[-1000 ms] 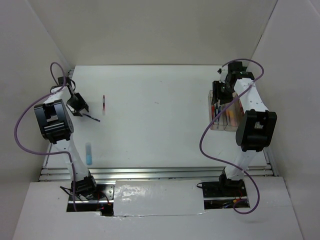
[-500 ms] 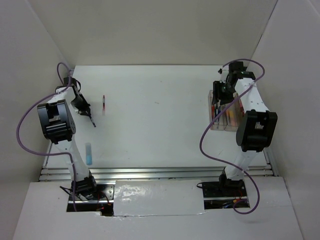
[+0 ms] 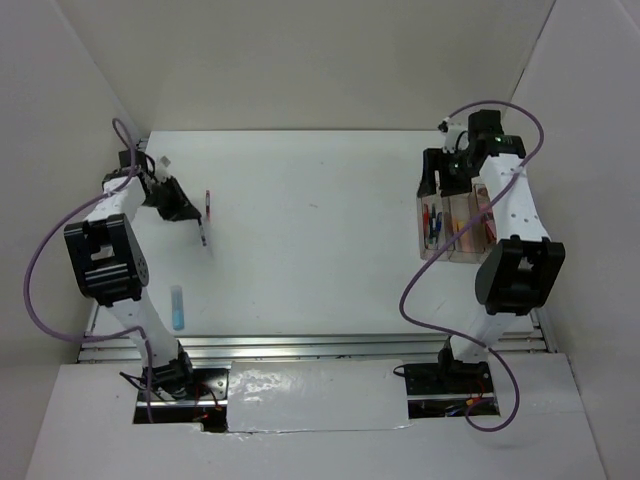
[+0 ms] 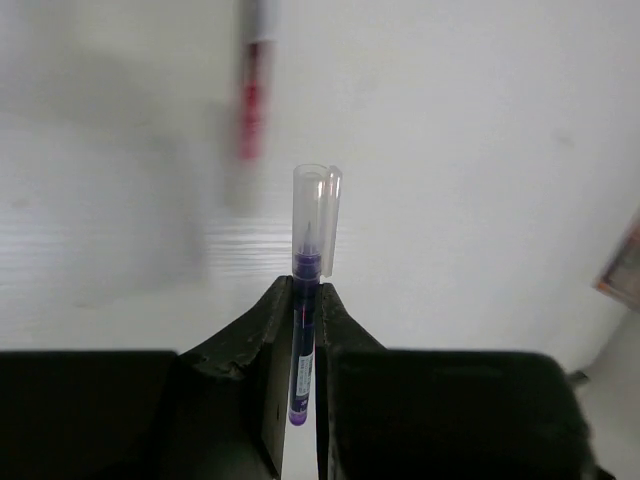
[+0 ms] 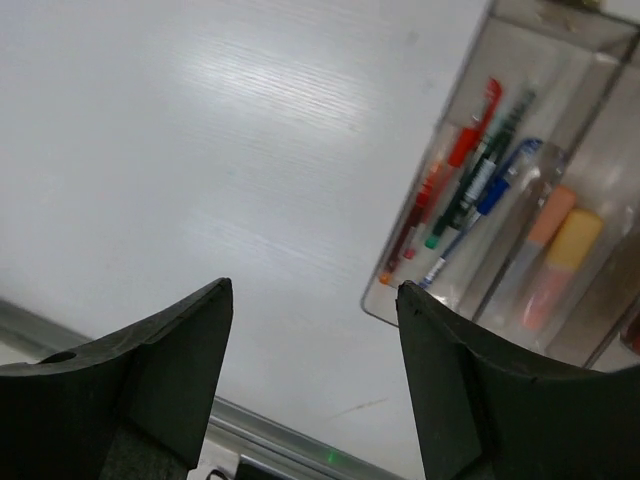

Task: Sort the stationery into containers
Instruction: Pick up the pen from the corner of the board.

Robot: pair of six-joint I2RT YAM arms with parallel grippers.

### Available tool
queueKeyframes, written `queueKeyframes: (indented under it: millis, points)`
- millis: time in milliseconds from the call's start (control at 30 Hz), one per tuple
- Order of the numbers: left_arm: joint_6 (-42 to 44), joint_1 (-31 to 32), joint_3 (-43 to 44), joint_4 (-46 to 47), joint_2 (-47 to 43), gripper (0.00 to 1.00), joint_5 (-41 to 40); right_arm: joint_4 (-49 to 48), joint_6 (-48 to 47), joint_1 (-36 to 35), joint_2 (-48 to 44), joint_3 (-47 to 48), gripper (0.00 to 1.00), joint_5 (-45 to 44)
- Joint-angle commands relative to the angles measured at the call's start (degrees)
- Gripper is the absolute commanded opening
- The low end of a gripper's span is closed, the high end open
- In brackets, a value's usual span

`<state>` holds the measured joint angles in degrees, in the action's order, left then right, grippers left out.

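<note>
My left gripper point(image 3: 192, 214) is shut on a dark purple pen point(image 3: 203, 236) with a clear cap and holds it just off the table. In the left wrist view the pen point(image 4: 308, 300) sticks out forward between the fingers point(image 4: 305, 290). A red pen point(image 3: 208, 203) lies just beyond it, blurred in the left wrist view point(image 4: 252, 100). A light-blue marker point(image 3: 178, 307) lies near the front left. My right gripper point(image 3: 445, 183) is open and empty point(image 5: 312, 295) above the far end of the clear bins point(image 3: 421, 215). The bins point(image 5: 425, 165) hold red, green and blue pens point(image 5: 470, 175) and orange and yellow-pink markers point(image 5: 560, 250).
White walls close the table in at the back and on both sides. A metal rail point(image 3: 300, 345) runs along the table's near edge. The bins stand close to the right wall, beside the right arm point(image 3: 515, 265).
My left gripper has swung right toward the red pen, carrying the dark pen. My right gripper has risen and drawn back from the bins toward their far end.
</note>
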<state>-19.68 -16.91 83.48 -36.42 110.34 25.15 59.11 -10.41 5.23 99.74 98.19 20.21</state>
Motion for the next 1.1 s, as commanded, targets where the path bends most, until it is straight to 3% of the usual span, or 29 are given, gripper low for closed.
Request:
queueKeyframes:
  millis: [0, 100, 233, 400, 567, 867, 1067]
  points:
    - [-2.4, 4.6, 3.3, 8.4, -12.7, 0.0, 18.2, 3.7, -3.6, -0.5, -6.7, 7.3, 0.74, 14.4]
    - [-10.9, 8.0, -1.2, 19.8, -17.5, 0.0, 23.3, 4.6, -3.4, -2.4, -8.0, 10.1, 0.75, 23.2]
    - [-24.2, 16.4, -8.8, 40.2, -25.9, 0.0, 26.9, -4.5, 4.9, -7.8, -12.0, 7.5, 0.77, 34.0]
    - [-36.4, 26.2, -13.2, 60.2, -29.7, 0.0, 25.5, -14.7, 13.1, -17.0, -14.4, 5.0, 0.8, 36.4]
    - [-44.1, 31.7, -12.5, 69.5, -29.3, 0.0, 22.8, -29.0, 22.1, -22.5, -14.2, 1.5, 0.8, 37.5]
    - [-46.8, 34.8, -13.5, 72.6, -29.1, 0.0, 20.1, -35.7, 28.3, -27.9, -10.0, 0.9, 0.79, 36.7]
    - [-47.8, 35.2, -14.5, 73.9, -29.0, 0.0, 19.9, -36.7, 29.5, -30.0, -7.3, 2.4, 0.72, 36.6]
